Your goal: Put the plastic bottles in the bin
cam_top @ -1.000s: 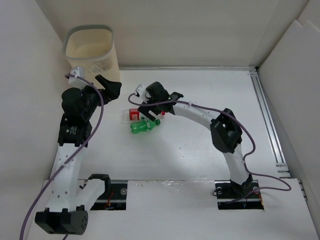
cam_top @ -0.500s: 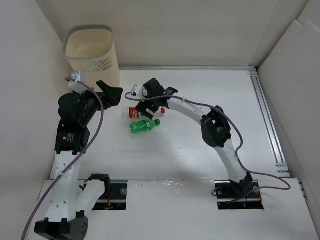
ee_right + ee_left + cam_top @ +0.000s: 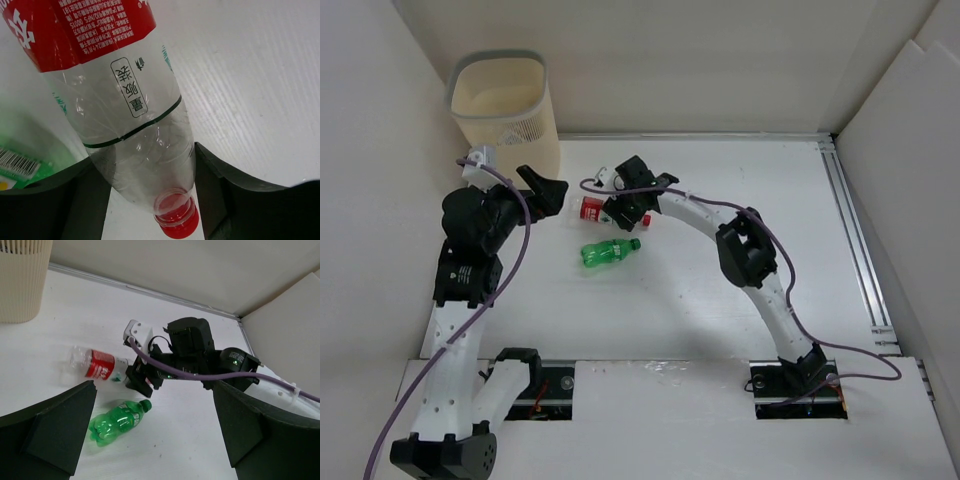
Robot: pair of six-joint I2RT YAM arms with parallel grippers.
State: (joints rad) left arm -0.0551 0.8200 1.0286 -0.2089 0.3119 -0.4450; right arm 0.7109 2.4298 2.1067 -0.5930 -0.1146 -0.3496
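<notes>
the bin stands at the worktop's far left corner. left tool hangs spread beside it. right tool pinches the red-label bottle near its neck; the green bottle lies just nearer, apart.

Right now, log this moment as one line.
right gripper: shut on red-label bottle | left gripper: open, empty | green bottle: lying on table | bin: upright

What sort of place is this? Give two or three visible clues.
Probably a robot lab test cell: white panel walls enclose the table, two arms are bolted at its edge, with a bin and red-labelled bottle as props.
</notes>
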